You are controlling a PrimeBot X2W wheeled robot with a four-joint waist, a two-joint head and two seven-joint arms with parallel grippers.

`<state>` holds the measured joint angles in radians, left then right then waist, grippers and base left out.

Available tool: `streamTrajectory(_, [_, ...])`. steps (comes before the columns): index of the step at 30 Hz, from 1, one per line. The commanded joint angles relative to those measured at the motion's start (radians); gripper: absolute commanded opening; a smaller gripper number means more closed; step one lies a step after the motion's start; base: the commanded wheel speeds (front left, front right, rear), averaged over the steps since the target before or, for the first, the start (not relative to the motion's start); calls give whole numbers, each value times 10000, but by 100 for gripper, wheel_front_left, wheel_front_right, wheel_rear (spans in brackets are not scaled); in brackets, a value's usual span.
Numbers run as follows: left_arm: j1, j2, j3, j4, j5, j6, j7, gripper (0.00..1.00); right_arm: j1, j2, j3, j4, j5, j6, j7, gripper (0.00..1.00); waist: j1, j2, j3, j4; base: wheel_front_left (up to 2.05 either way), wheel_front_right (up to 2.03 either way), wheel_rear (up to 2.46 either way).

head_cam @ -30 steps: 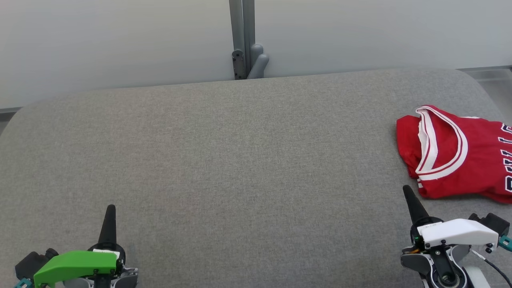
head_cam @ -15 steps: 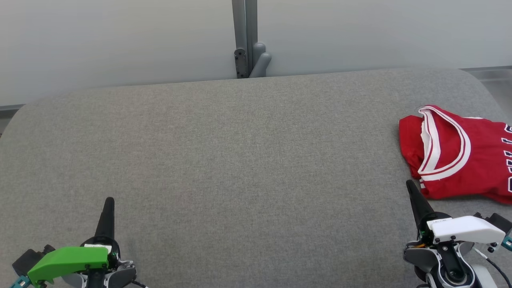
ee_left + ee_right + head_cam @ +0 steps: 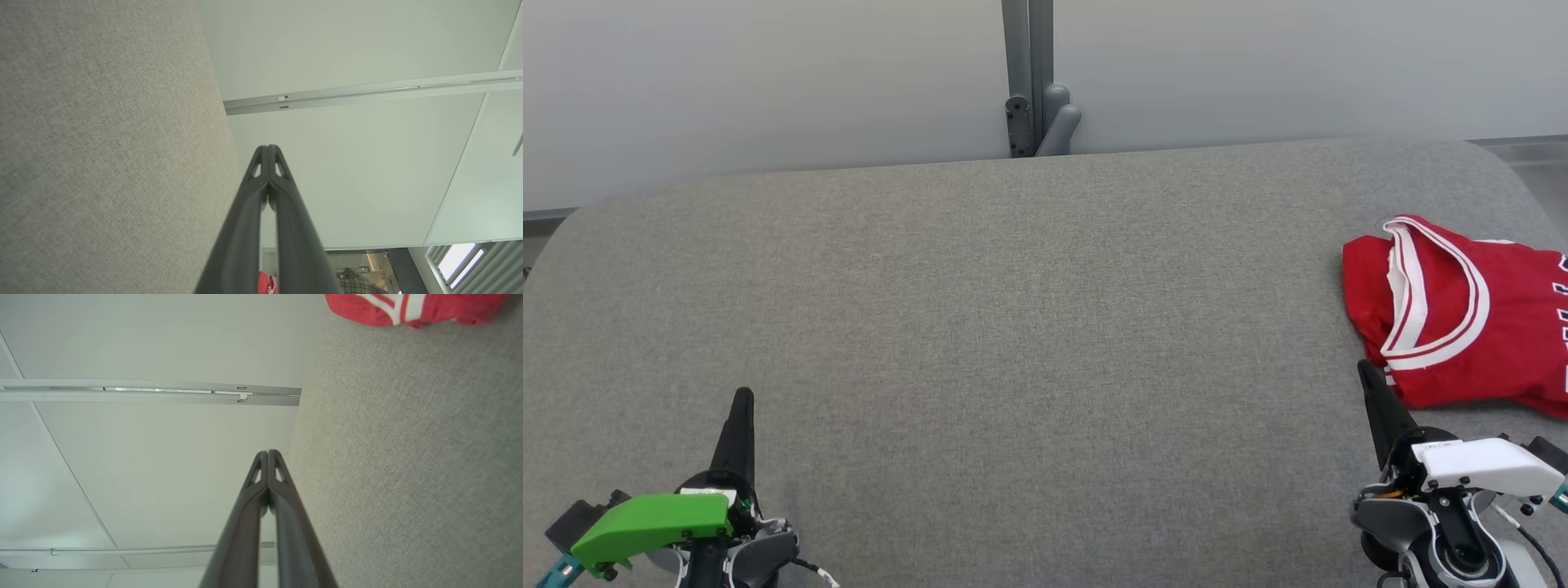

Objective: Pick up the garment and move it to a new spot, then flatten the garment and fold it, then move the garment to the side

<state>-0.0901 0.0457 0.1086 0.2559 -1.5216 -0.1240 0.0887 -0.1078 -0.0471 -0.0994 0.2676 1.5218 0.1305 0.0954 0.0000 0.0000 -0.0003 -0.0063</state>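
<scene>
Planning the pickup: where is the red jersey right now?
In the head view the red jersey lies at the grey surface's right edge, just beyond the right gripper.

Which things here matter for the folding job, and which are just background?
Job:
red jersey, at the right end of the grey padded table
left hand, shut
right hand, shut, nearest the jersey

Background:
grey post with its bracket
pale wall panels
</scene>
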Motion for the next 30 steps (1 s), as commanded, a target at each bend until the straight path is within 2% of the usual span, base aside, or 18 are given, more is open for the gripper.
streamTrajectory(1, [-145,72,50,-83,-245,-59,60,0,-120,-51,-44,-92,168,4,54,0,0,0,3,5,0,0,0])
streamTrajectory(13, [-244,77,99,-148,-943,-102,248,0,-142,-55,-155,-190,961,4,263,0,0,0,33,64,0,0,0])
streamTrajectory(30, [-220,76,94,-145,-917,-102,246,0,-129,-54,-150,-186,933,4,250,0,0,0,33,63,0,0,0])
